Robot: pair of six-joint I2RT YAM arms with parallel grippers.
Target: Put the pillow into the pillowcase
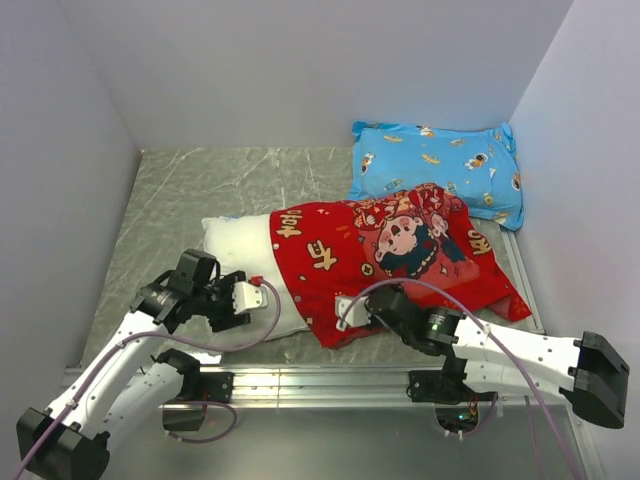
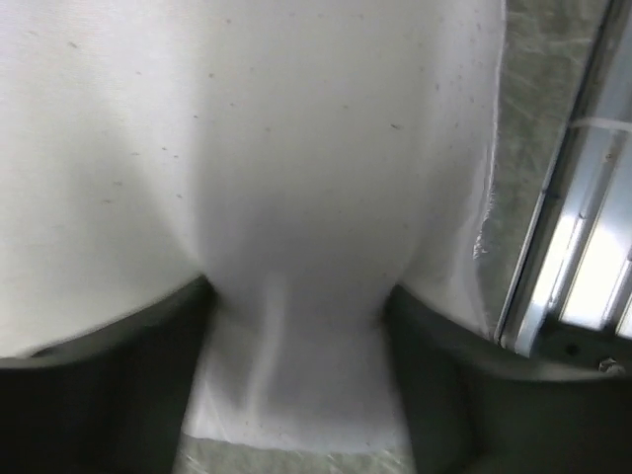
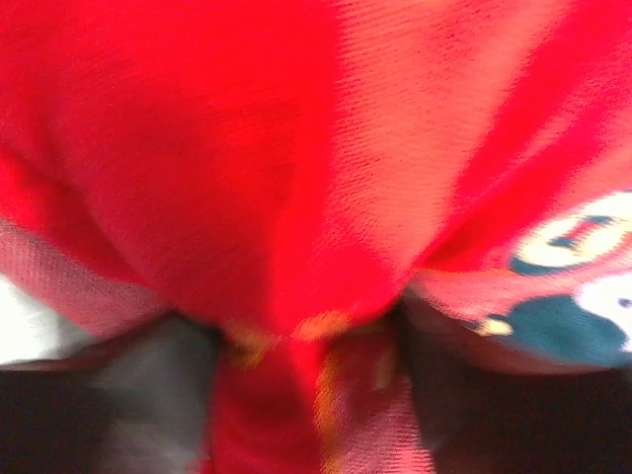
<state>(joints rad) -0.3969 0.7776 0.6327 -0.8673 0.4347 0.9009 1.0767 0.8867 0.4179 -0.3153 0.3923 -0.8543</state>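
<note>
The white pillow (image 1: 238,245) lies across the table's middle, its right part inside the bright red cartoon-print pillowcase (image 1: 400,255). My left gripper (image 1: 243,300) is closing on the pillow's near left edge; in the left wrist view white pillow fabric (image 2: 296,197) is between the dark fingers (image 2: 99,395). My right gripper (image 1: 352,310) is closing on the pillowcase's near open edge; in the right wrist view bunched red pillowcase cloth (image 3: 296,197) fills the gap between the fingers (image 3: 158,395). A sliver of the white pillow (image 3: 25,331) shows at the left.
A blue cartoon-print pillow (image 1: 440,170) lies at the back right against the wall. White walls close in three sides. A metal rail (image 1: 320,385) runs along the near table edge, also in the left wrist view (image 2: 578,237).
</note>
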